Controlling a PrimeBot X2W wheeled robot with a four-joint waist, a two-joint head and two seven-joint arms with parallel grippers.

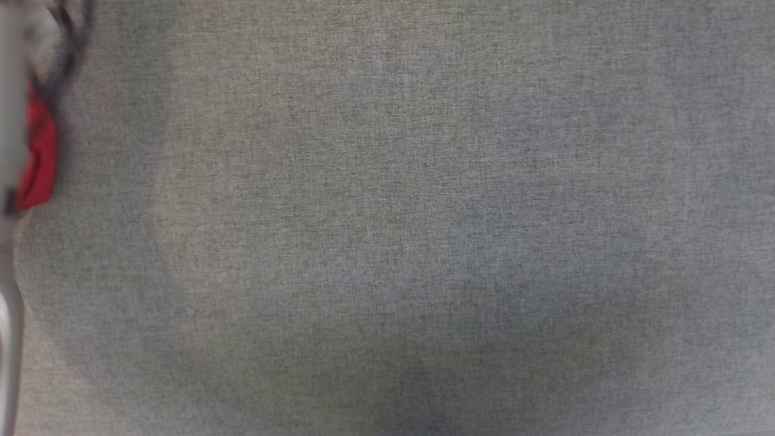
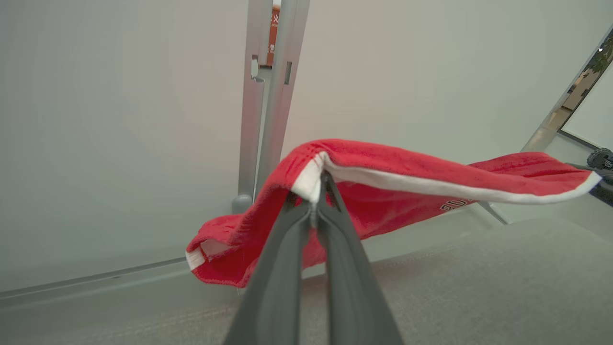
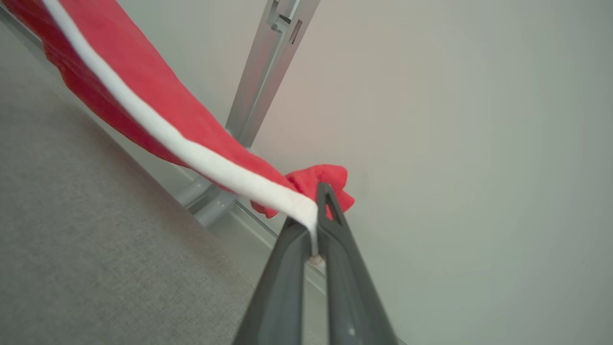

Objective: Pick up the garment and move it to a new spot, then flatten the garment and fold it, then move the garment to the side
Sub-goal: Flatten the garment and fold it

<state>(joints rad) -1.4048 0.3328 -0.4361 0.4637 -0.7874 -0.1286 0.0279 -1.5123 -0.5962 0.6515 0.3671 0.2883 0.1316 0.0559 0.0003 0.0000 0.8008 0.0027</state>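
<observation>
The garment (image 2: 402, 165) is red with a white trimmed edge and some lettering. It hangs in the air, stretched between both grippers above the grey cloth surface (image 2: 479, 287). In the left wrist view my left gripper (image 2: 313, 201) is shut on the white edge at one corner, and the cloth droops to the left below it. In the right wrist view my right gripper (image 3: 313, 225) is shut on the white edge of the garment (image 3: 158, 120), which runs off to the upper left. A sliver of the red garment (image 1: 39, 157) appears at the far left of the head view.
A grey fabric-covered table (image 1: 387, 230) spreads across the head view. Behind the table stands a pale wall with an upright metal post (image 2: 266, 100); the post (image 3: 268, 72) also rises in the right wrist view. A slanted metal bar (image 2: 560, 110) stands at the right.
</observation>
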